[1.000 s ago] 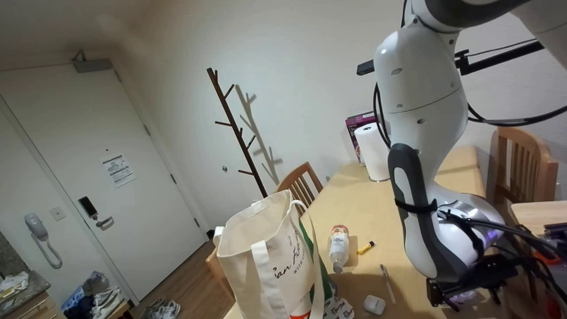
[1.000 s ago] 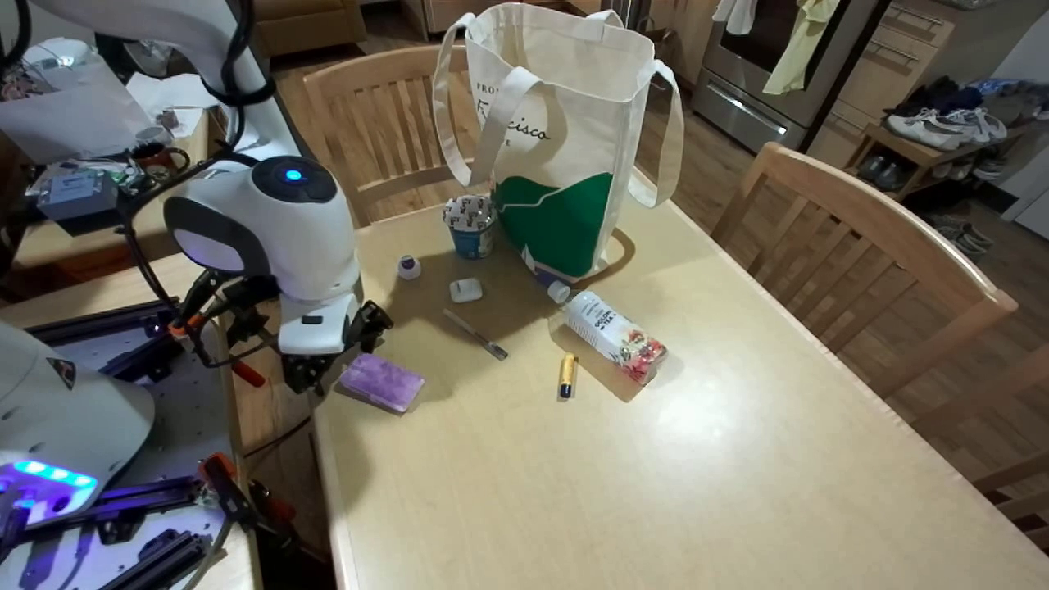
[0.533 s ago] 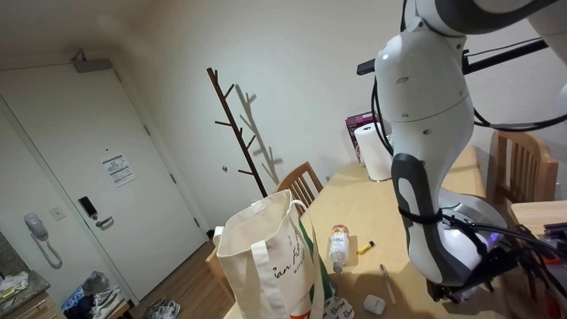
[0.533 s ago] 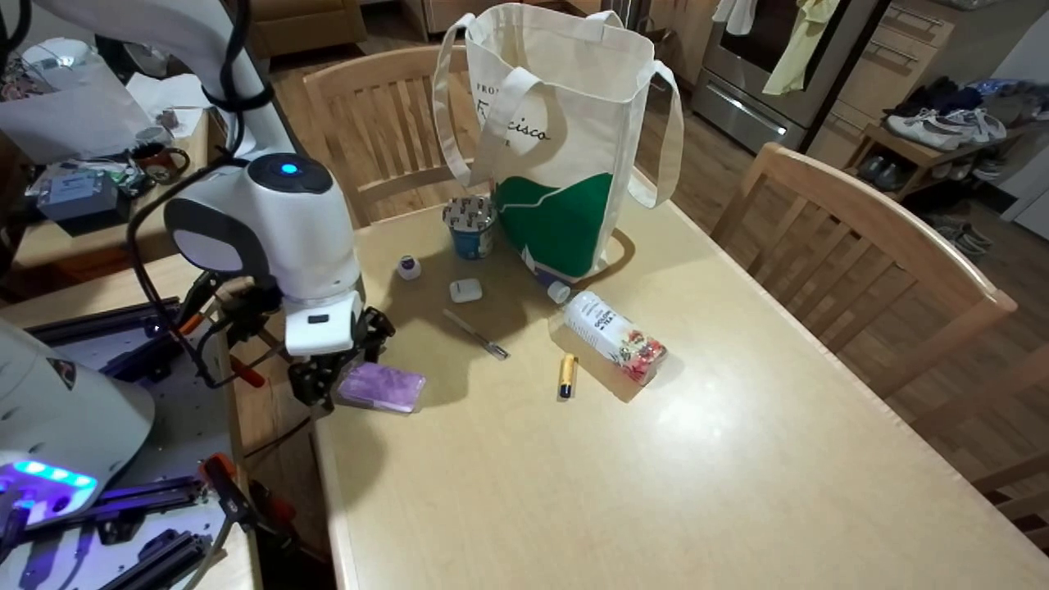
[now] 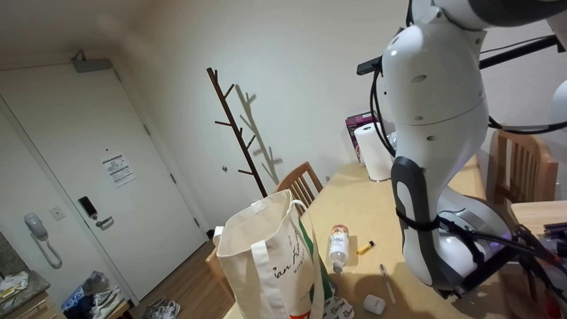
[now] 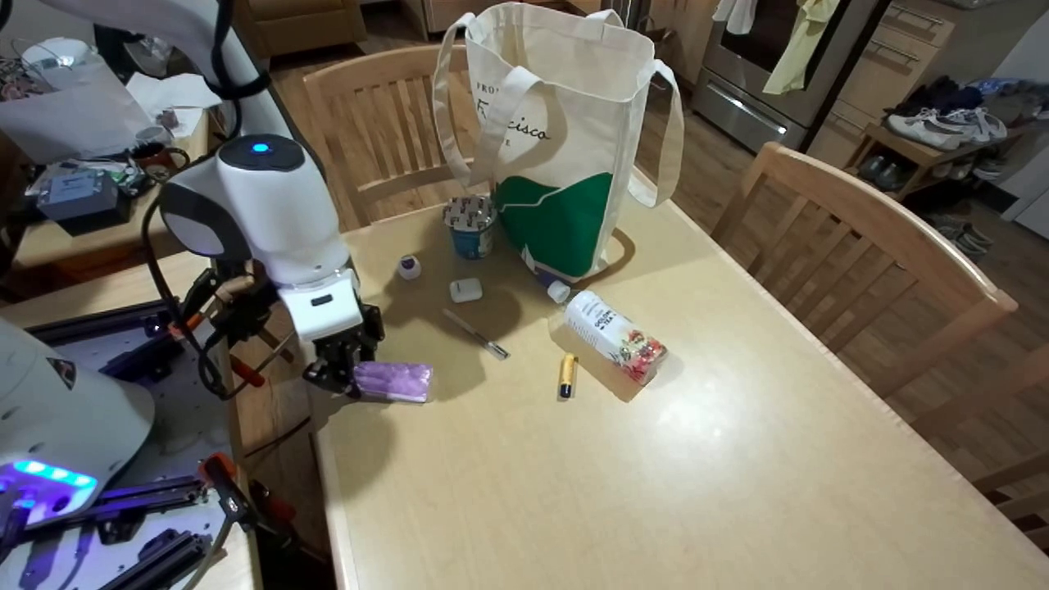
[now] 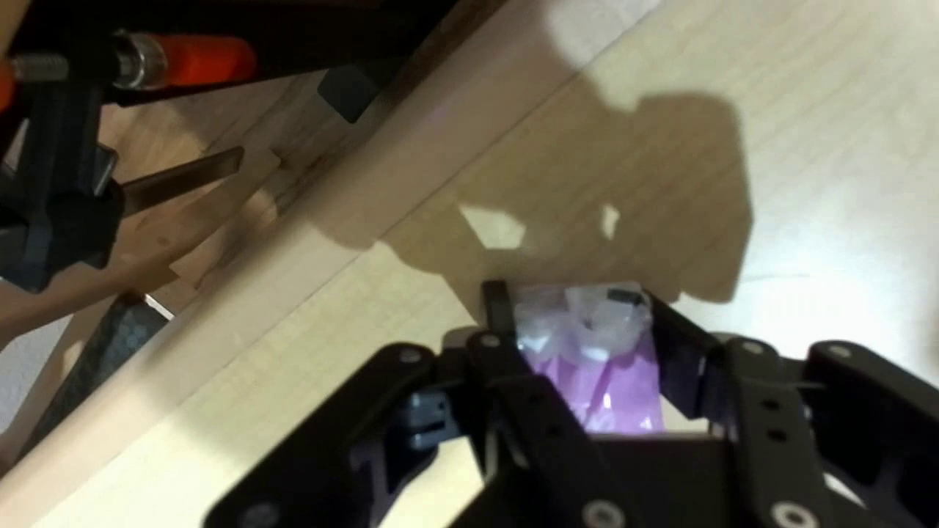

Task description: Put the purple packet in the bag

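Currently, the tool (image 7: 576,312) grips the purple packet (image 6: 397,382): in the wrist view, two black fingers (image 7: 678,352) press against its opposite sides, and a crumpled, translucent end shows between the tips. In an exterior view, the packet projects from the tool over the worktop (image 6: 697,492), beside the edge nearest the robot base (image 6: 65,418); whether it touches the surface cannot be told. The bag (image 6: 565,123), cream-white with a green patch, stands upright, mouth uppermost, at the corner where the short edge meets the long edge opposite the base. Next to it, by the short edge, stands a tub (image 6: 470,233) with a patterned lid; a small white container (image 6: 409,268) sits nearer the robot-side corner. Between bag and packet lie a white case (image 6: 465,290) and a pen (image 6: 476,334). A labelled bottle (image 6: 615,338) rests on its side, cap toward the bag, with a yellow, dark-capped tube (image 6: 567,375) near it. In an exterior view, a paper-towel roll (image 5: 370,150) stands toward the opposite short edge.
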`<action>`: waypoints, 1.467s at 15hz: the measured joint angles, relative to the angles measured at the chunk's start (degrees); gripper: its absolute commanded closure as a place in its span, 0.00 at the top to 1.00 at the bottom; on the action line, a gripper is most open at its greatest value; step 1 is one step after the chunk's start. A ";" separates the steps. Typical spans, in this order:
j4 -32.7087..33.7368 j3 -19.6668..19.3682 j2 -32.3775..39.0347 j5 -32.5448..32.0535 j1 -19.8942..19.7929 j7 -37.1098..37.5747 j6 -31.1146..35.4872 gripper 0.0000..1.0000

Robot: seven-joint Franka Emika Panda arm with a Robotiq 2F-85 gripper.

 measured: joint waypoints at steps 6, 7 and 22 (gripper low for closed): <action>-0.03 -0.63 0.02 16.65 6.33 -19.63 1.52 0.03; -0.05 -0.65 0.07 18.77 7.00 -22.18 1.80 0.02; -0.07 7.71 3.53 48.84 10.73 -56.16 22.99 0.11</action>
